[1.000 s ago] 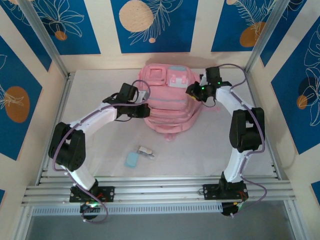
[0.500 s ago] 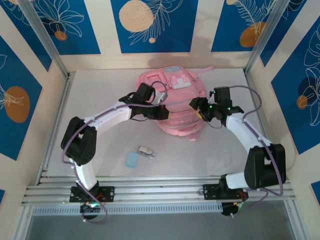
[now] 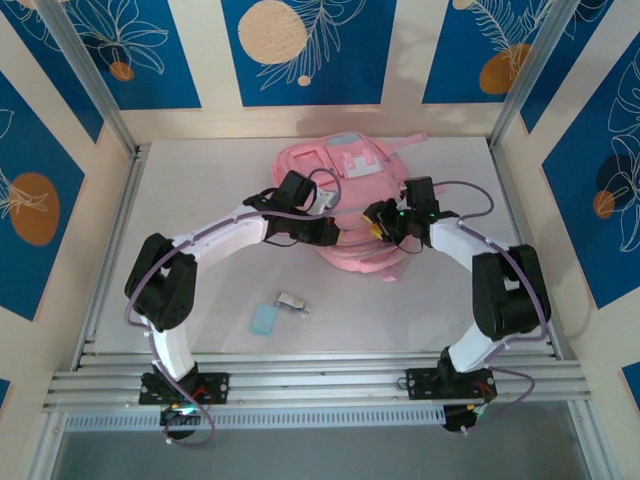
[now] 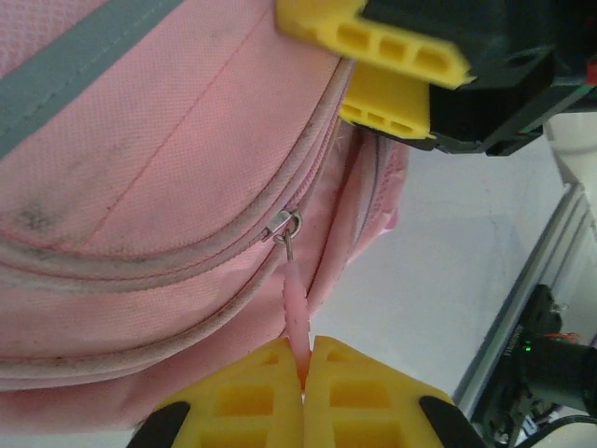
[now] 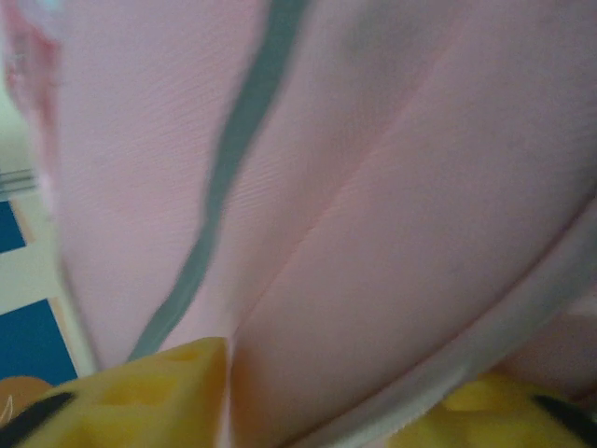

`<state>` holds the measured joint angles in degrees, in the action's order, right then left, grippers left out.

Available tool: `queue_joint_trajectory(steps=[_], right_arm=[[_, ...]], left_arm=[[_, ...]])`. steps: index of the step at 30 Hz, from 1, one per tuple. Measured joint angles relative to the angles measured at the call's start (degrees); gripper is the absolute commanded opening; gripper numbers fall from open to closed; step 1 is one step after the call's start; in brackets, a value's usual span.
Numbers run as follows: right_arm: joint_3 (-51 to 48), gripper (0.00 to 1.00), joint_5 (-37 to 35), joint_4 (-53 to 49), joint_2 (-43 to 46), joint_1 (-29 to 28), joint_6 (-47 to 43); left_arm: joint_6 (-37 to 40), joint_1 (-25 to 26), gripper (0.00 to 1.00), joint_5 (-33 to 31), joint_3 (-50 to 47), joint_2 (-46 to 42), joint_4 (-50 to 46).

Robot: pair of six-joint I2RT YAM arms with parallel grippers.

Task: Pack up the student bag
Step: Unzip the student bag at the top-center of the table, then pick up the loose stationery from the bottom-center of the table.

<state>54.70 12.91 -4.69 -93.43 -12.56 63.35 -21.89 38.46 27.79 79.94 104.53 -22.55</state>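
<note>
Bag: big soft pink fabric backpack [image 3: 350, 165] with blue-grey trim, lying toward the back middle of the pale table [image 3: 200, 200], right between the two arms.
Left hand: left hand [image 4: 303, 350] is at the bag's near left side. Its yellow fingers are pressed together, pinching the thin pink zipper pull [image 4: 296, 313] that hangs off a little metal slider.
Right hand: right hand [image 5: 317, 411] is shoved up against the bag's near right side. Its jaws are partly apart with pink fabric bunched between them, but honestly I can't tell if it's actually gripping.
Inside the bag: hidden. The zip stretch in the left wrist view looks closed.
Loose stuff: a small flat pale-blue item [image 3: 264, 319] and a small silvery-white item [image 3: 291, 301] sit just beside each other on the table. Both are nearer the front, well apart from the bag.
</note>
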Motion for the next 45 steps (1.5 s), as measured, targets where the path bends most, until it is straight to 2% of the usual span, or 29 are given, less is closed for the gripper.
queue_joint_trajectory(steps=[4, 10, 17, 21, 22, 23, 25, 28, 29, 30, 31, 32, 39, 45], right_arm=[[0.0, 0.0, 0.8, 1.4, -1.5, -0.2, 1.3], [0.1, 0.0, 0.6, 0.9, -1.0, -0.2, -1.2], [0.3, 0.0, 1.0, 0.0, 0.0, -0.6, -5.3], [1.3, 0.0, 1.1, -1.4, 0.0, -0.9, -7.0], [1.9, 0.07, 1.0, -1.9, 0.0, -1.1, -7.6], [2.5, 0.19, 1.0, -2.7, 0.0, -1.4, -8.3], [3.8, 0.41, 1.2, -4.3, 0.0, -2.3, -10.0], [5.6, 0.66, 1.5, -6.8, 1.1, -5.4, -13.8], [6.0, 0.69, 1.5, -7.9, 1.9, -6.6, -15.3], [6.4, 0.73, 1.4, -9.2, 2.7, -7.9, -16.7], [7.0, 0.93, 1.3, -10.9, 3.5, -9.2, -18.3], [7.6, 0.99, 1.0, -12.3, 4.3, -10.5, -19.8], [9.7, 0.99, -3.2, -20.7, 6.7, -23.1, -31.7], [12.2, 0.99, -6.9, -26.6, 0.6, -34.5, -41.6]], left_arm=[[1.6, 0.0, 0.0, -3.6, -0.5, 0.0, -1.7], [6.6, -0.6, 0.0, -16.9, -3.7, -3.0, -2.5], [7.1, -9.5, 0.0, -25.8, -3.7, -3.4, -0.5], [6.8, -12.0, 0.01, -30.8, -1.0, -1.6, 0.0], [6.6, -12.2, 0.18, -31.2, -0.5, -1.4, 0.3], [6.4, -12.1, 0.41, -31.3, -0.3, -1.2, 0.7], [5.7, -12.1, 0.7, -31.3, -0.3, -1.2, 0.7], [4.2, -12.1, 0.95, -31.1, -0.7, -1.4, 0.9], [3.9, -12.1, 1.0, -31.1, -1.3, -1.7, 1.0], [3.5, -12.1, 1.0, -30.9, -2.3, -2.3, 1.2], [2.9, -12.1, 1.0, -30.8, -3.5, -3.2, 1.2], [2.7, -12.1, 1.0, -30.8, -4.8, -4.3, 1.4], [0.2, -14.0, 1.0, -30.1, -14.6, -14.3, 4.3], [-2.7, -18.0, 1.0, -29.3, -19.8, -19.3, 5.7]])
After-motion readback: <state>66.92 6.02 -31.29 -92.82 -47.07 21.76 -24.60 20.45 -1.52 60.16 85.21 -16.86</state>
